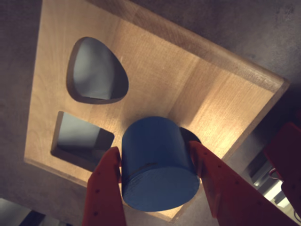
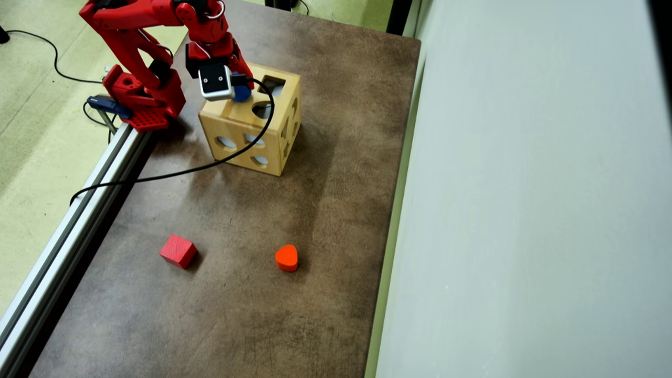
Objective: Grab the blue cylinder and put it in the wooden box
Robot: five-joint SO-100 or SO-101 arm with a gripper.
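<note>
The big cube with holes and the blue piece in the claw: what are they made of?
The wooden box looks like pale, smooth-sanded wood; grain lines show on its top. The blue cylinder has a matte blue coat, probably painted wood, though plastic can't be excluded. The gripper looks like red plastic.

A red cube (image 2: 178,251) and an orange-red rounded-triangle block (image 2: 286,258) lie apart on the brown table (image 2: 325,210); a black cable (image 2: 173,172) crosses it.

Brown worktop between green floor and a pale wall.
You see the mottled worktop (image 2: 252,220) fill the overhead view's centre, an aluminium rail (image 2: 68,220) along its left edge, pale green floor (image 2: 31,131) with cables at upper left, a blank grey-white wall (image 2: 525,210) right.
</note>
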